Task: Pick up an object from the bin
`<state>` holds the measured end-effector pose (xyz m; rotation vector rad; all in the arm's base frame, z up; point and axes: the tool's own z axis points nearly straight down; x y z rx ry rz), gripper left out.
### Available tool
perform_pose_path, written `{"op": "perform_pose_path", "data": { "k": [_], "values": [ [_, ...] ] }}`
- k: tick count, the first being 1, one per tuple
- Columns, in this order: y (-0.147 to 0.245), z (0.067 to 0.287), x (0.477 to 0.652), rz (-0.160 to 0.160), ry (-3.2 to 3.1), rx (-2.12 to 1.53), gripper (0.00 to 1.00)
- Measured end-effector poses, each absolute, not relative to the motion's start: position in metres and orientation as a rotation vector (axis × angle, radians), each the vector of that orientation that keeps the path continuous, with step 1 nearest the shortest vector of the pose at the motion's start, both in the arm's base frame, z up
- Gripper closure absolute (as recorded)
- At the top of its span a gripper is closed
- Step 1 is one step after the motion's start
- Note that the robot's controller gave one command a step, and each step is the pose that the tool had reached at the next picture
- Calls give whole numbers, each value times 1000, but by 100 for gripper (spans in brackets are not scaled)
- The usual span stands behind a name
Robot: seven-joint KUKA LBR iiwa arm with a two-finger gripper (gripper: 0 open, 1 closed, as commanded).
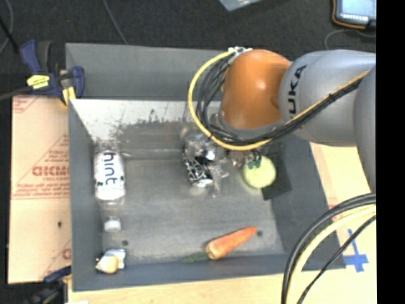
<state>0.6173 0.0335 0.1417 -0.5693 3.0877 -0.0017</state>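
Camera view — green round fruit (259,173) just beside claw (204,167) — view's right.

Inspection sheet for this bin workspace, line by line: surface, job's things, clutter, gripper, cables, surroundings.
Surface: grey metal bin, floor mostly bare, dark specks by the far wall.
Job's things: clear bottle lying at left; carrot by the near wall; round green fruit at right; small white-yellow thing in the near-left corner.
Clutter: blue-and-yellow clamps at the bin's left edge; clear plastic piece beyond the far wall.
Gripper: gripper over the bin's middle, beside the round green fruit.
Cables: yellow and black cables looped round the wrist.
Surroundings: dark floor; handheld device top right.
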Motion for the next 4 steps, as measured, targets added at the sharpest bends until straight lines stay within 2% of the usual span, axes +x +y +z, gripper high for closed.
{"op": "perform_pose_path", "data": {
  "k": [1,2,3,4],
  "values": [
    [30,120,620,3,3123,-206,0],
    [20,108,622,0,3126,-220,0],
    [6,78,618,1,3049,-634,100],
    [6,78,618,2,3049,-632,100]
  ]
}}
